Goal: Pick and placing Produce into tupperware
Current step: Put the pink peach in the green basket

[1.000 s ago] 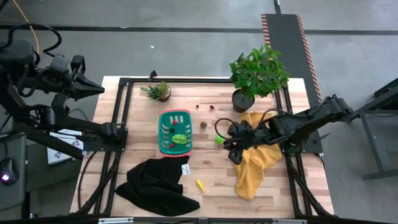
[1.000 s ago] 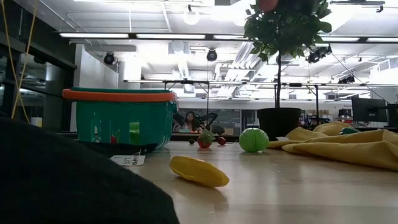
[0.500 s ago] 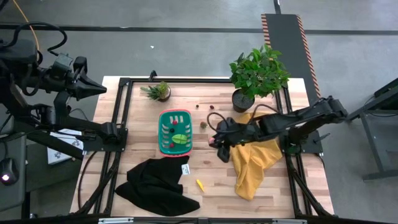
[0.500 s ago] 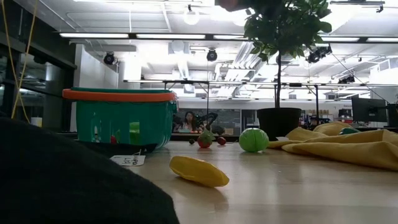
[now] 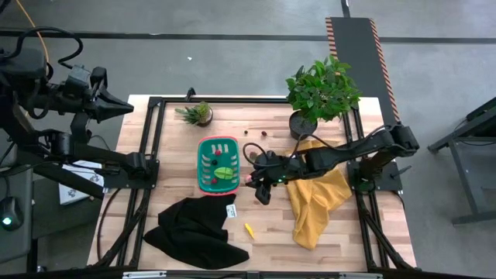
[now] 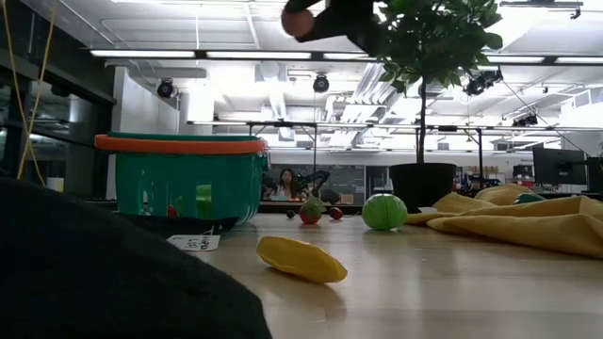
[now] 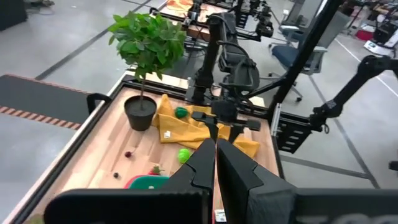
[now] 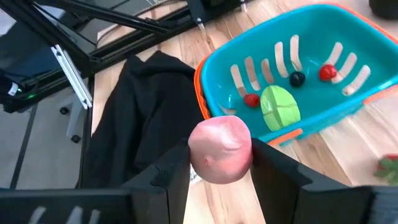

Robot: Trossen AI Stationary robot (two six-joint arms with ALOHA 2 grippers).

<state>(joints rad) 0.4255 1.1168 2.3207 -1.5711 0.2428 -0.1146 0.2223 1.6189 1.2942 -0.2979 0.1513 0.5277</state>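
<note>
With my right gripper pinching a pink fruit between its fingers, I see it raised off the worktop just beside the basket, which holds red, dark and green pieces. My left gripper, fingers pressed together, waits beyond the worktop's left edge.

the desk is pale planked wood, smooth and matt. the basket is glossy slotted plastic. the black cloth and yellow cloth lie soft and rumpled. the pink fruit looks matt, faintly dimpled.
</note>
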